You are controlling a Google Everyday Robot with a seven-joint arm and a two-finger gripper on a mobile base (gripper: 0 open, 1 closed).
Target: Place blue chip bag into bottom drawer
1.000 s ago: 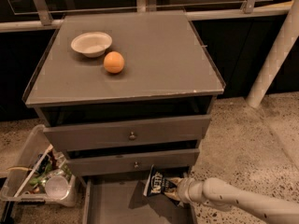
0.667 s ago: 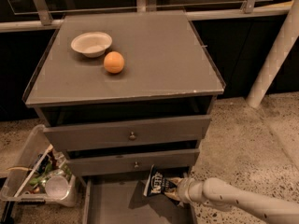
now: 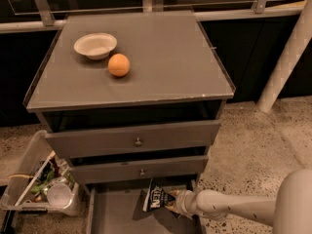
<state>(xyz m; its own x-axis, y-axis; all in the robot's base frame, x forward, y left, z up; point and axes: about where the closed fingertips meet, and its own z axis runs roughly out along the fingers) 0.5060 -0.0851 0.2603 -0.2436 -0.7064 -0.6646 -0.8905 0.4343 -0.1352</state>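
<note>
Gripper [image 3: 175,203]: low at 6 o'clock, clamped on blue chip bag [image 3: 157,199] at its 9 o'clock, held tilted over open bottom drawer [image 3: 114,214], apparently ready for release.

Dim scene, lit from above: the floor at right is brighter than the cabinet top [image 3: 161,57]; orange [image 3: 119,65] and bowl [image 3: 95,45] cast soft shadows. The gripper [image 3: 174,202] lies in shade over the bottom drawer [image 3: 117,214].

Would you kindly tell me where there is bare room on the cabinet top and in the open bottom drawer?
Cabinet top: bare right of the bowl and orange. Bottom drawer: bare floor between its left wall and the blue chip bag; crowded on the right, where the hand meets the bag.
</note>
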